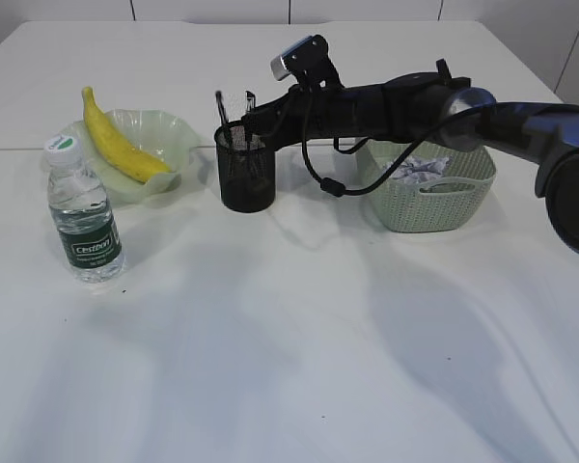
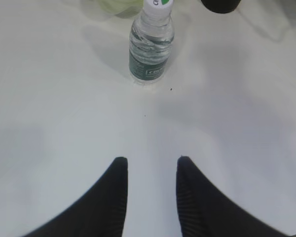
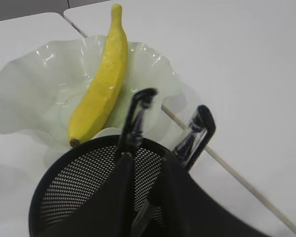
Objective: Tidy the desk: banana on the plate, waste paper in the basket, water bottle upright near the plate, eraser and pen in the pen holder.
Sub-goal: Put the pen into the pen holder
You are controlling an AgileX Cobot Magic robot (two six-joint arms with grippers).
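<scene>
The banana [image 1: 124,145] lies on the pale green plate [image 1: 169,130] at the left, and the water bottle [image 1: 83,217] stands upright in front of it. Crumpled waste paper [image 1: 420,170] sits in the green basket [image 1: 432,198]. My right gripper [image 1: 243,123] reaches across and hangs over the black mesh pen holder [image 1: 246,178]. In the right wrist view its jaws [image 3: 147,165] stand slightly apart, and a black pen [image 3: 138,116] stands in the holder [image 3: 64,173] against the left finger. A second pen [image 3: 198,129] leans at the rim. The eraser does not show. My left gripper [image 2: 151,165] is open and empty above the table, short of the bottle [image 2: 152,47].
The right arm and its cable stretch over the table between the basket and the pen holder. A seam between two tabletops [image 3: 237,175] runs behind the holder. Bare white table [image 1: 299,367] fills the front half.
</scene>
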